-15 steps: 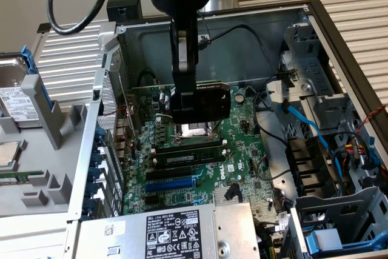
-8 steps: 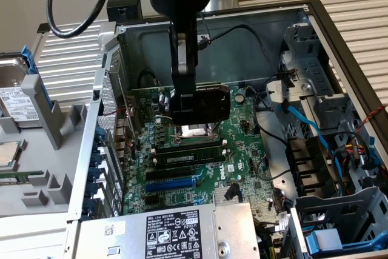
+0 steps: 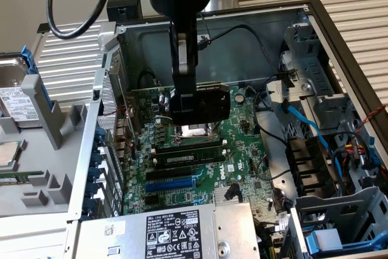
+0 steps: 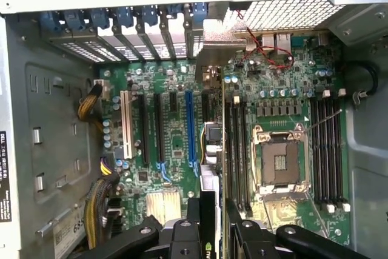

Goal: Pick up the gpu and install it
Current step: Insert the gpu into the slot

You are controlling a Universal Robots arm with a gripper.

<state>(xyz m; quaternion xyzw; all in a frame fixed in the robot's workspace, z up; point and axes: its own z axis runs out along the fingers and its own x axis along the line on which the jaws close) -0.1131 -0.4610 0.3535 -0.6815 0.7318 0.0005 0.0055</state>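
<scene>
gripper: pinching gpu, centre of exterior view
gpu: on edge, over board beside socket
motherboard: inside open case

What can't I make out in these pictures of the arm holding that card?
- Exterior view: the gripper covers one end of the gpu, and the card hides part of the processor socket behind it.
- Wrist view: the card shows edge-on, so its faces are unseen.
- Exterior view: the hard drive is cut off at the left edge.
</scene>
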